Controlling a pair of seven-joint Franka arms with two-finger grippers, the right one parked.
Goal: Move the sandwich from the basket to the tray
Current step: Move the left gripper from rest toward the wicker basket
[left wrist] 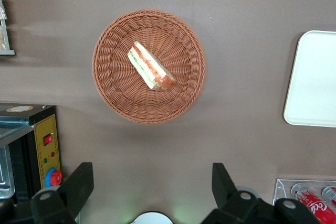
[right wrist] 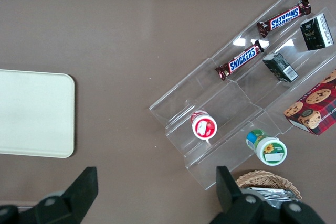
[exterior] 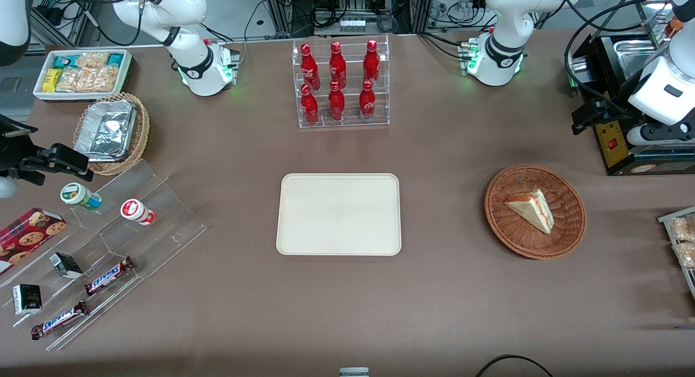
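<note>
Two Snickers bars [exterior: 81,295] lie nearest the front edge of the bench, on a clear stepped stand [exterior: 117,246] toward the parked arm's end, with two small dark boxes, two small round tubs and one cookie box. One cream tray [exterior: 339,214] sits mid-bench, nothing on it. One brown wicker basket [exterior: 564,241] stands toward the working arm's end, holding the single sandwich [exterior: 531,208] on its side, the filling edge showing. It looks light, soft and easily crushed, its layers apt to slide; I would pinch gently across the two bread faces near the thick end. Six red bottles [exterior: 337,83] fill a clear rack near the back edge. Well above the basket, the left gripper [left wrist: 152,182] hangs with its fingers [left wrist: 79,184] wide apart, holding nothing.
</note>
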